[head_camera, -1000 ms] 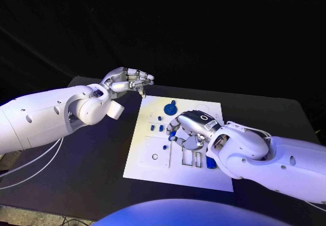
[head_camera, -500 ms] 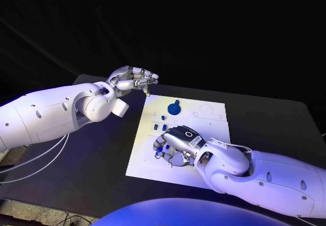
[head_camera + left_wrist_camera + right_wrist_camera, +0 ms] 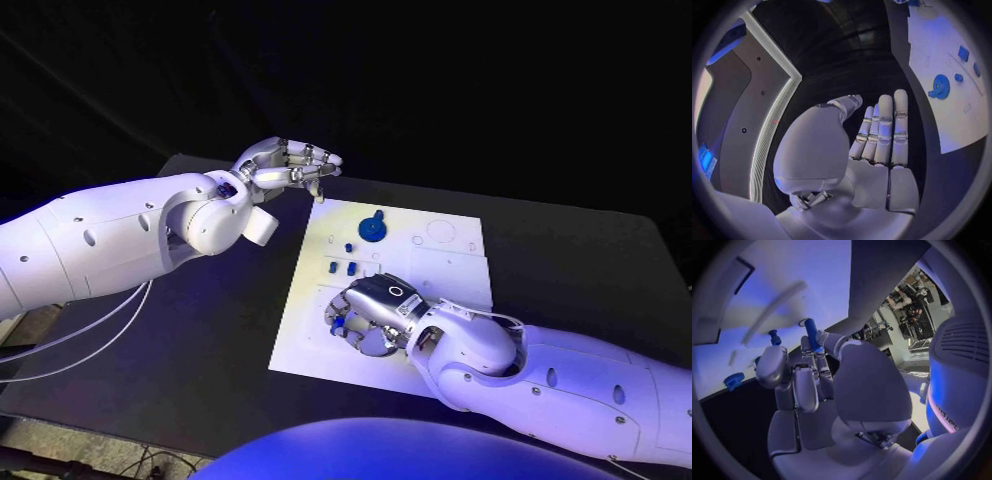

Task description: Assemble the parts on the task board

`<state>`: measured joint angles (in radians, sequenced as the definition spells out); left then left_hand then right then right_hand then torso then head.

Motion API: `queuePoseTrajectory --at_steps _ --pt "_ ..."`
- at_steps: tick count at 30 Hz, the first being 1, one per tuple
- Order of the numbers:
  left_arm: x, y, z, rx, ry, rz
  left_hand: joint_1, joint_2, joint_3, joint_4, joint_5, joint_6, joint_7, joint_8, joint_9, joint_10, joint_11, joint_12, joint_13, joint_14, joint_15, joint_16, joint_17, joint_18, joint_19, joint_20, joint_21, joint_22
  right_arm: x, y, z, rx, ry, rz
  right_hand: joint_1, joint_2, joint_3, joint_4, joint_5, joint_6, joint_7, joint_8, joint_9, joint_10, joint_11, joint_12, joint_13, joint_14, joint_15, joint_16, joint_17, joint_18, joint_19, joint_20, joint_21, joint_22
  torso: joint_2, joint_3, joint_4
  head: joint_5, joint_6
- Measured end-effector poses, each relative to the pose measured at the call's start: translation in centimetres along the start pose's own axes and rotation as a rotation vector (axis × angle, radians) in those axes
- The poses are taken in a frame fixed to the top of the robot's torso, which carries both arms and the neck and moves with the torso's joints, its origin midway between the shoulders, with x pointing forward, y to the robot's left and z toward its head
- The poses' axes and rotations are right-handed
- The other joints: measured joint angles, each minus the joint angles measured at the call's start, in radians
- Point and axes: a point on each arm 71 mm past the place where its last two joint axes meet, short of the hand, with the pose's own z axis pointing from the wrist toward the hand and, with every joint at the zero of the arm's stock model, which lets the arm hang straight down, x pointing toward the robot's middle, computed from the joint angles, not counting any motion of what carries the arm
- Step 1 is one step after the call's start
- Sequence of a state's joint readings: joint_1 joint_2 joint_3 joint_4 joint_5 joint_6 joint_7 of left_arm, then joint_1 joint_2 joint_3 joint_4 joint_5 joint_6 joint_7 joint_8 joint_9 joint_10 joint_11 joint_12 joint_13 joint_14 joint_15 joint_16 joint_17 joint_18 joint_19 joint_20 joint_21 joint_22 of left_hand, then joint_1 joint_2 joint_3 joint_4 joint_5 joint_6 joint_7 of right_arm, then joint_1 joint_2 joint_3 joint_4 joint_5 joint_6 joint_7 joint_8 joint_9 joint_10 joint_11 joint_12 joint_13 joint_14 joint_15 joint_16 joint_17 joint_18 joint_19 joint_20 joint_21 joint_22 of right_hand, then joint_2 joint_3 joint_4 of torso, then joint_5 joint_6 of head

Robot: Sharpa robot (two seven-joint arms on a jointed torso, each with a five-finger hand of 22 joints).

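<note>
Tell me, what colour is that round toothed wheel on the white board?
Blue. The gear shows best in the left wrist view, on the white task board.

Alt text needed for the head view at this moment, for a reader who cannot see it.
The right hand hovers over the near left part of a white task board on a black table. The left hand hovers above the board's far left corner, holding nothing, near a blue gear.

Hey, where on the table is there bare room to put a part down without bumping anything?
Bare black table lies right of the task board, and more lies left of it below the left hand. The board's far right corner past the blue gear is free. The board's near end is crowded: the right hand holds a blue peg there.
</note>
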<state>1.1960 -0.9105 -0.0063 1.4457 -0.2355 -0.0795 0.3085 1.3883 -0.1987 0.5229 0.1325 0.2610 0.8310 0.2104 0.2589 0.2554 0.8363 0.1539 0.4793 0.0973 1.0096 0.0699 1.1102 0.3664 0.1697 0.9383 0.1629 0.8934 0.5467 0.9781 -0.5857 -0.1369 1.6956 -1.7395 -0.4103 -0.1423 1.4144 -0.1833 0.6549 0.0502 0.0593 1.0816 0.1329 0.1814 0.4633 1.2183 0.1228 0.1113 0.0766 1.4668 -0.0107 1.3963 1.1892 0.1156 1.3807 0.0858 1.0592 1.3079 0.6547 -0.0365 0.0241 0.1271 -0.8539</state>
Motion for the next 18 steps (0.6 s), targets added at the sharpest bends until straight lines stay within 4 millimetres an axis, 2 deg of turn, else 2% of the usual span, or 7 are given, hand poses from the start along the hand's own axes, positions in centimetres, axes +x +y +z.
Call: queuePoseTrajectory --at_steps 18 --pt "0.00 0.00 -0.03 -0.001 0.001 -0.001 0.000 0.000 0.000 0.000 0.000 -0.004 0.004 0.000 0.000 0.000 0.000 0.000 0.000 0.000 0.000 0.000 0.000 0.000 0.000 0.000 0.000 0.000 0.09 -0.47 0.05 0.003 -0.005 -0.014 -0.005 -0.005 0.011 -0.016 0.010 0.000 0.000 0.000 0.000 0.000 0.000 -0.002 0.010 0.000 0.000 0.000 0.000 0.000 0.000 0.000 0.000 0.000 -0.001 -0.0012 0.0011 0.000 -0.006"
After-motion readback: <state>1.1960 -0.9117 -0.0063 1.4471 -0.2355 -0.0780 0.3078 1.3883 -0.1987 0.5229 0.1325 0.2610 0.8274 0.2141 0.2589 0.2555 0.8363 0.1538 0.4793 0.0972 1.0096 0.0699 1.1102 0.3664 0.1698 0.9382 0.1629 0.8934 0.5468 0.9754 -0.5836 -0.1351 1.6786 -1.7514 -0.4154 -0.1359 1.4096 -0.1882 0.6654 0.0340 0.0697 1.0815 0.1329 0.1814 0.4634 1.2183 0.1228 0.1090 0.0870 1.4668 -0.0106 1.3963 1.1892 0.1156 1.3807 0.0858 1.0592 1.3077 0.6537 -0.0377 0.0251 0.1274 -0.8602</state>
